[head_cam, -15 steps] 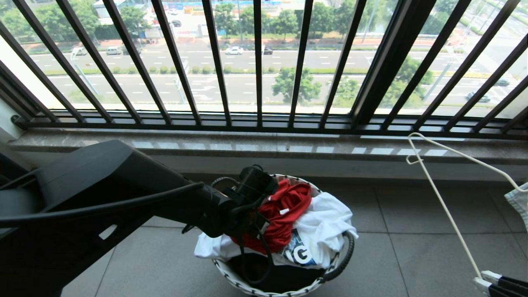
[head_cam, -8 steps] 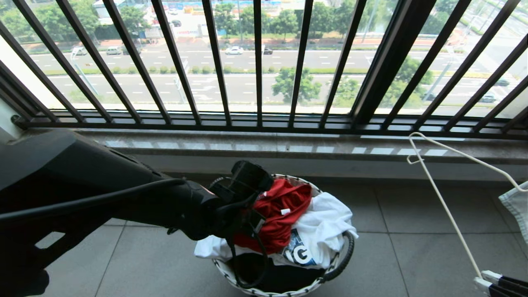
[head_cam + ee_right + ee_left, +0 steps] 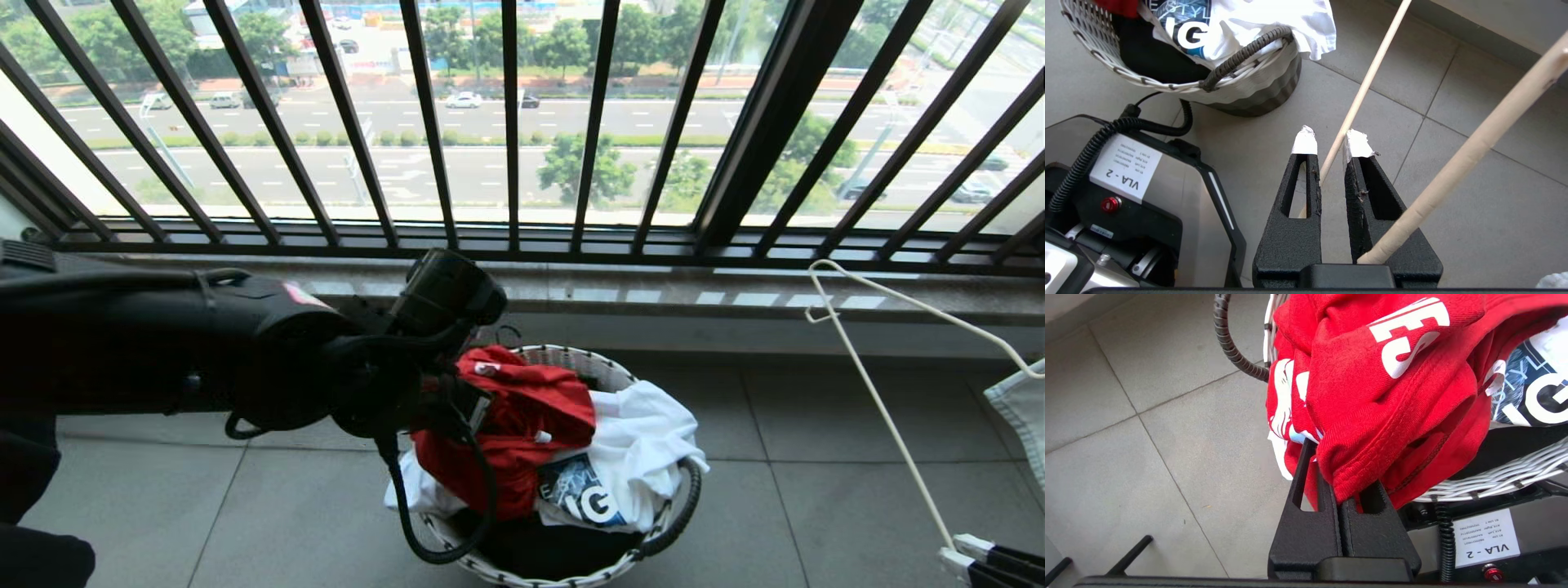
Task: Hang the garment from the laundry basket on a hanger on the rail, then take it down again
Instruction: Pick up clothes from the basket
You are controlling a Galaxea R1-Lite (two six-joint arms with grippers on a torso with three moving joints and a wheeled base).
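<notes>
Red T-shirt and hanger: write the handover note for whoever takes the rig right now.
Left tool: shut on the red T-shirt, which is bunched and partly raised over the laundry basket.
Right tool: shut on the white wire hanger, held off to the robot's right.
Done: shirt gripped, hanger in hand.
Left: pull the shirt clear of the white T-shirt, thread it onto the hanger, then hang it on the rail (not in view).
</notes>
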